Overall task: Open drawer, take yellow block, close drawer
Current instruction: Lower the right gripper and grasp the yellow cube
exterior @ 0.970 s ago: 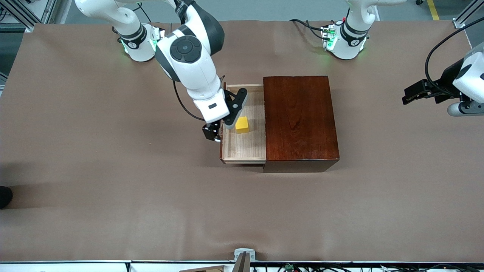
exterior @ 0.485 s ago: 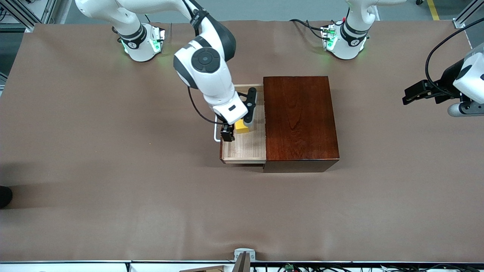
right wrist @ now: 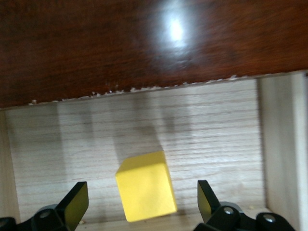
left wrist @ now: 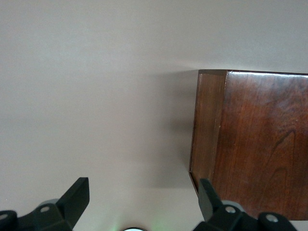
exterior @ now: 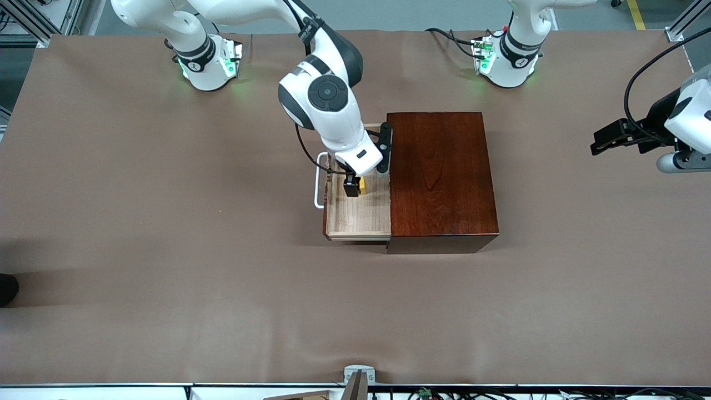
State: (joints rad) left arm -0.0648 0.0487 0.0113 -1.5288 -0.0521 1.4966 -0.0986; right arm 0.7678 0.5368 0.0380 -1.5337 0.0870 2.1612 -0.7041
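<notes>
Right wrist view: yellow block [right wrist: 146, 185] lies in the drawer [right wrist: 207, 130] between the spread right hand [right wrist: 143, 204] fingers.

A robotics lab: aluminium framing [exterior: 22, 16], paper-covered table [exterior: 166, 250].

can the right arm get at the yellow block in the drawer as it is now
Probably yes. The drawer is pulled out of the wooden box, the yellow block lies uncovered on its floor, and the right gripper hangs over it, jaws open to either side.
</notes>
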